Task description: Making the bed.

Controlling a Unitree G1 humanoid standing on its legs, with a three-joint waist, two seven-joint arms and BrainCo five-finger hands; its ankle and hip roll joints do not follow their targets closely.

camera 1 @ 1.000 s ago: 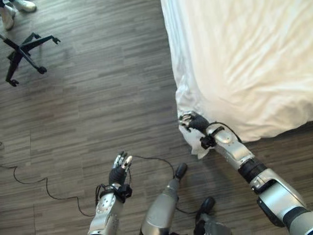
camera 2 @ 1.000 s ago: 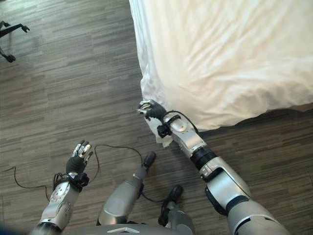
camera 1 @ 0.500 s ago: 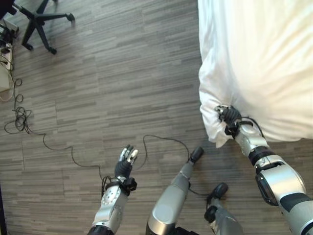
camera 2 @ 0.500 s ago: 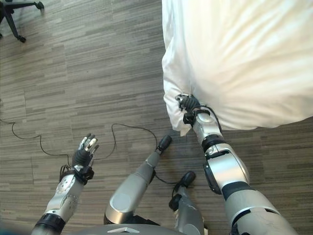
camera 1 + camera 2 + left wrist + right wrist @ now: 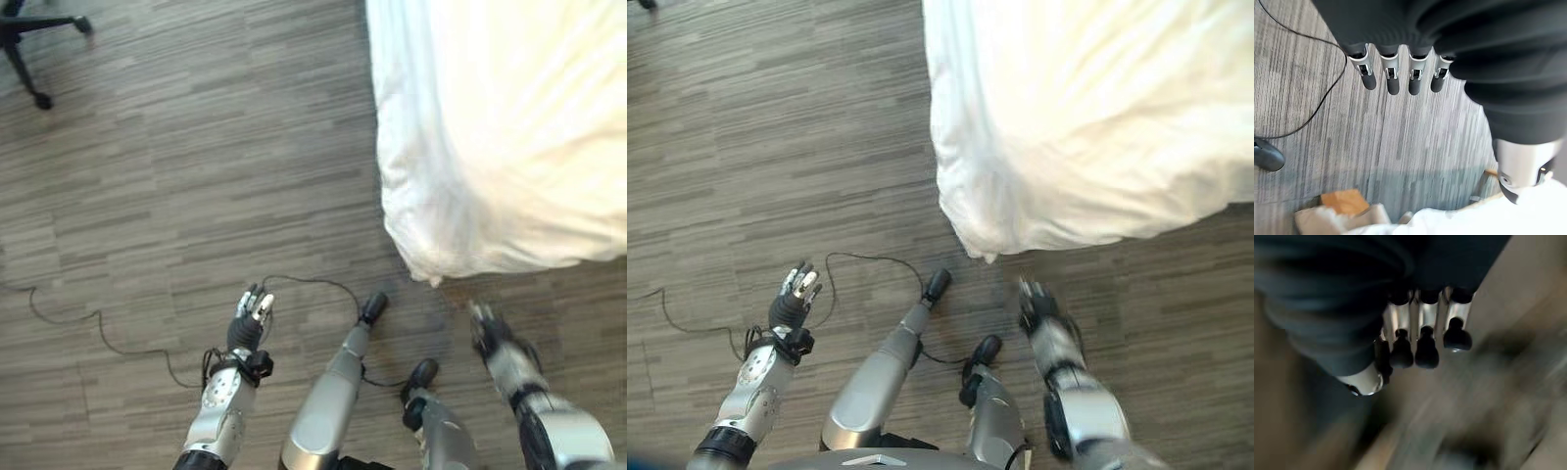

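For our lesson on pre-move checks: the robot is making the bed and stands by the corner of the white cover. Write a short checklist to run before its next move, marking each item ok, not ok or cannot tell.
1. Right hand free of cloth: ok; it is over the wooden floor, apart from the white cover, and holds nothing in its wrist view.
2. Left hand free: ok; fingers straight, holding nothing, over the floor.
3. Cover's corner within the right hand's reach: ok by my judgement; it hangs just ahead of that hand.
4. Cover smooth: not ok; wrinkles show near the corner.
5. Floor beside the bed free of obstacles: ok; the chair base stands far off.
6. Far side of the bed tidy: cannot tell.
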